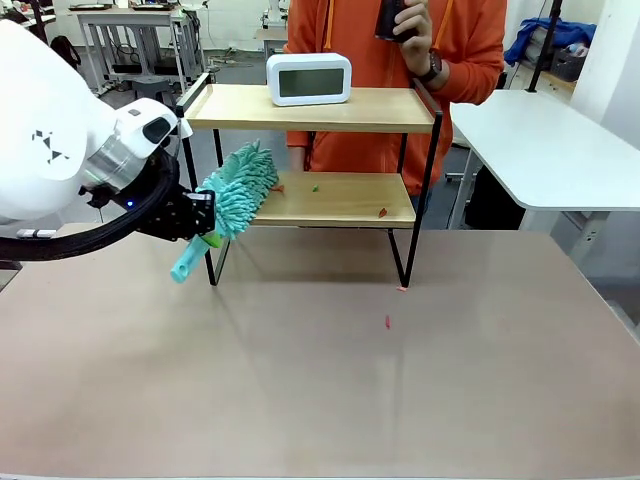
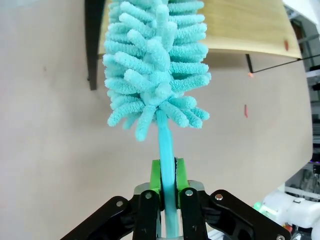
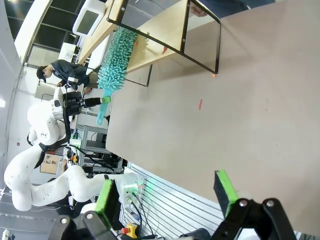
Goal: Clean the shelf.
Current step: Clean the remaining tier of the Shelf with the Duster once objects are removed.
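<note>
My left gripper (image 2: 167, 176) clamping duster (image 1: 238, 185), head toward shelf (image 1: 345, 200) left end, shelf lengthwise along table (image 1: 300, 390) far edge, my right gripper (image 3: 167, 192) spread open

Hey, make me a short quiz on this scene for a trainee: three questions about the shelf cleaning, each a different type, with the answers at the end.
1. True or false: the left gripper is shut on the handle of the duster.
2. Multiple choice: what stands on the upper board of the shelf? A) a mug B) a white clock C) a stack of books
3. Fill in the blank: the right gripper is ____ and holds nothing.

Key: 1 true; 2 B; 3 open.
</note>
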